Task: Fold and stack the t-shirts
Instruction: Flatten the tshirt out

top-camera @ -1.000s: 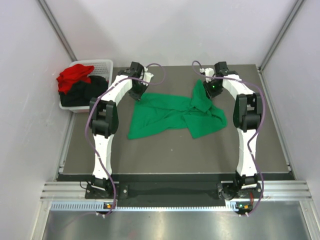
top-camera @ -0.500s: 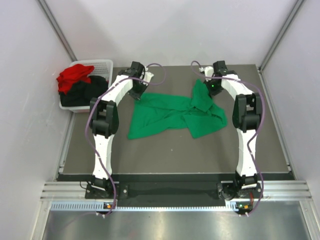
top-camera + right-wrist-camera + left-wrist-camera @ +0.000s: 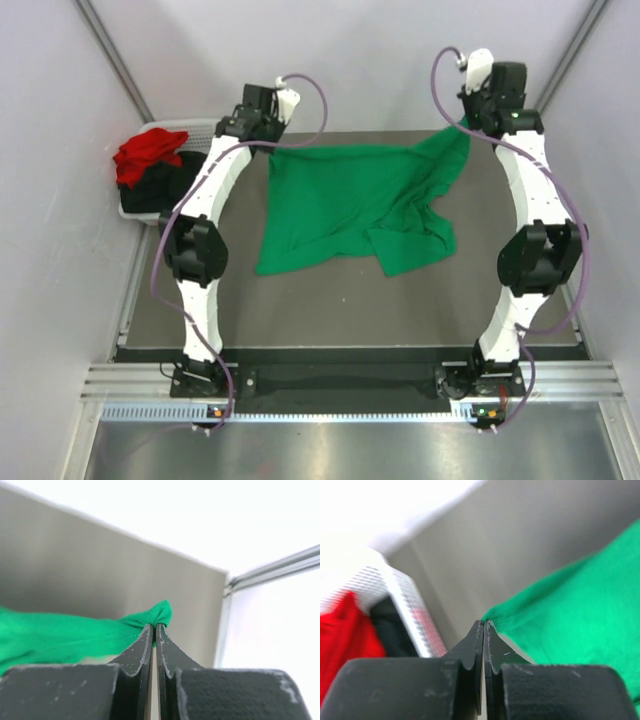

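Observation:
The green t-shirt (image 3: 350,200) hangs stretched between my two grippers at the back of the dark table, its lower part still lying rumpled on the mat. My left gripper (image 3: 270,148) is shut on its far left corner, seen in the left wrist view (image 3: 484,624) with green cloth (image 3: 580,610) running right. My right gripper (image 3: 466,122) is shut on its far right corner, a green fold (image 3: 159,612) pinched at the tips (image 3: 155,626). The red t-shirt (image 3: 148,153) and black t-shirt (image 3: 160,185) lie in the white basket (image 3: 195,127).
The basket stands at the back left beside my left arm; its mesh wall (image 3: 407,610) shows in the left wrist view. White walls enclose the table on three sides, with a metal post (image 3: 280,570) close to my right gripper.
Both grippers have risen and moved apart, lifting the green shirt's far edge off the table and spreading it wide. The basket and its shirts have not moved.

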`<state>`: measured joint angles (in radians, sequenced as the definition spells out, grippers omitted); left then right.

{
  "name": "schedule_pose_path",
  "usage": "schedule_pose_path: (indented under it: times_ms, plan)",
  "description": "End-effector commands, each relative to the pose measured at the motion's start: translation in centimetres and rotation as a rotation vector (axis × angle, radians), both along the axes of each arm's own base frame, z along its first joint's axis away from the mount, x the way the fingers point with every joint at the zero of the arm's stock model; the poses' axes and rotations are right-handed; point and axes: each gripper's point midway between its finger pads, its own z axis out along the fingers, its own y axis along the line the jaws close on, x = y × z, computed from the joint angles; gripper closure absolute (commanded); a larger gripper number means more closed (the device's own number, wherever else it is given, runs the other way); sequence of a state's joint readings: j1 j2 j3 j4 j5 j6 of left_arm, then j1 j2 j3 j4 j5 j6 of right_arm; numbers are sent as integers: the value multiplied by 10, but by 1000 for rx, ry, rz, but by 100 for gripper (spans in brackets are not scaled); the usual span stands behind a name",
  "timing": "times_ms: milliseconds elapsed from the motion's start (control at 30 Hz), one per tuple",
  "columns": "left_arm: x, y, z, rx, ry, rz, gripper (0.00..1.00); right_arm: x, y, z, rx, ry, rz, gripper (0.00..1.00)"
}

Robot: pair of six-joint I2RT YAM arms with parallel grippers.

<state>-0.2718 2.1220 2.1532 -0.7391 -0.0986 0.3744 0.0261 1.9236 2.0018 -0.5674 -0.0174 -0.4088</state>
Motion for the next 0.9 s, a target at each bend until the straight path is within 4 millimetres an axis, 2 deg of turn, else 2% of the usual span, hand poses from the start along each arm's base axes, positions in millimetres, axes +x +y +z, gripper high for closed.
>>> schedule_pose_path:
  times_ms: [0, 67, 133, 167, 200, 233, 267, 333, 467, 500, 567, 600, 667, 700, 767, 800, 867]
  plan:
    - [1, -5, 117, -49, -294, -20, 100, -19, -4, 96, -21, -218, -22, 100]
    - [-5, -9, 152, -60, -387, -30, 100, -29, -5, 121, -24, -275, -25, 100]
    - [-10, -11, 176, -51, -454, -33, 100, -47, -7, 159, -33, -356, -31, 100]
    - [-16, -11, 200, -64, -518, -28, 100, -54, -9, 172, -36, -385, -40, 100]
    - [-19, -9, 210, -62, -546, -16, 100, -67, -10, 192, -40, -433, -42, 100]
    - [-28, -11, 229, -75, -587, -20, 100, -74, -12, 204, -41, -466, -52, 100]
    - [-33, -15, 241, -82, -620, -28, 100, -87, -14, 222, -35, -516, -67, 100]
    - [-47, -14, 262, -86, -665, -37, 100, -102, -19, 242, -29, -570, -90, 100]
    - [-72, -17, 292, -74, -733, -49, 100, -143, -24, 285, -19, -684, -123, 100]
    - [-78, -17, 297, -85, -742, -50, 100, -160, -27, 300, -19, -727, -130, 100]
    - [-93, -14, 306, -101, -757, -52, 100, -175, -29, 309, -16, -765, -144, 100]
    - [-98, -12, 308, -102, -759, -52, 100, -193, -30, 322, -15, -809, -147, 100]
    - [-115, -8, 316, -108, -766, -68, 100, -207, -29, 326, -17, -827, -137, 100]
    - [-121, -5, 320, -104, -774, -71, 100, -224, -29, 335, -22, -859, -135, 100]
    - [-139, 1, 328, -108, -795, -82, 100, -238, -28, 340, -27, -883, -119, 100]
    - [-146, 4, 332, -104, -805, -81, 100, -256, -28, 349, -30, -915, -117, 100]
    - [-164, 12, 342, -114, -822, -78, 100, -271, -27, 354, -34, -935, -107, 100]
